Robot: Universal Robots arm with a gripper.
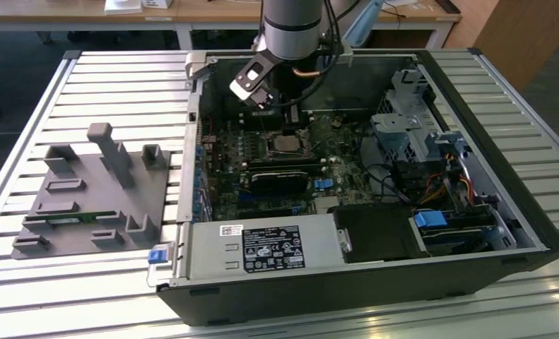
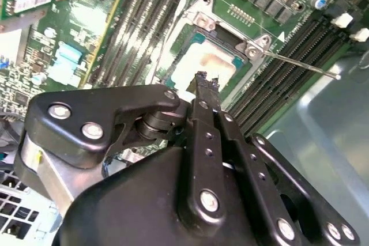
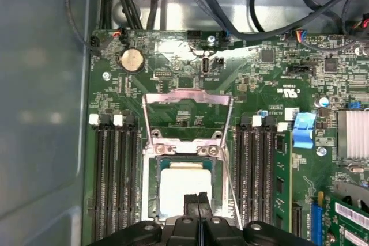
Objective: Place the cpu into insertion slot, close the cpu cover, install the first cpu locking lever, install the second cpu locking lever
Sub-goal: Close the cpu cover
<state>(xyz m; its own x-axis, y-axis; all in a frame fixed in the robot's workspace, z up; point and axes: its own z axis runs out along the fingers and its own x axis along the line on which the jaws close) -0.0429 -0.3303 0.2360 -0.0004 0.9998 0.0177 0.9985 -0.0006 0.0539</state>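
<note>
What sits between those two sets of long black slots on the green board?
In the first wrist view: the insertion slot with the cpu in it, and the cpu cover folded open.

Counter (image 1: pixel 119 78) carries two things: computer case (image 1: pixel 355 296), open, toward exterior view's right; fixture block (image 1: pixel 90 205) just beside case, toward exterior view's left edge. Motherboard (image 1: pixel 232 162) on case floor. Power supply (image 1: pixel 260 247) inside case against near wall; drive cage (image 1: pixel 411 134) inside at exterior view's right. Insertion slot (image 3: pixel 152 182) mid-board, memory slots (image 3: pixel 115 182) flanking it on two opposite sides. Cpu (image 3: pixel 179 185) in slot. Cpu cover (image 3: pixel 187 97) swung open, off slot, at slot edge opposite gripper (image 3: pixel 198 200). Gripper above cpu.
</note>
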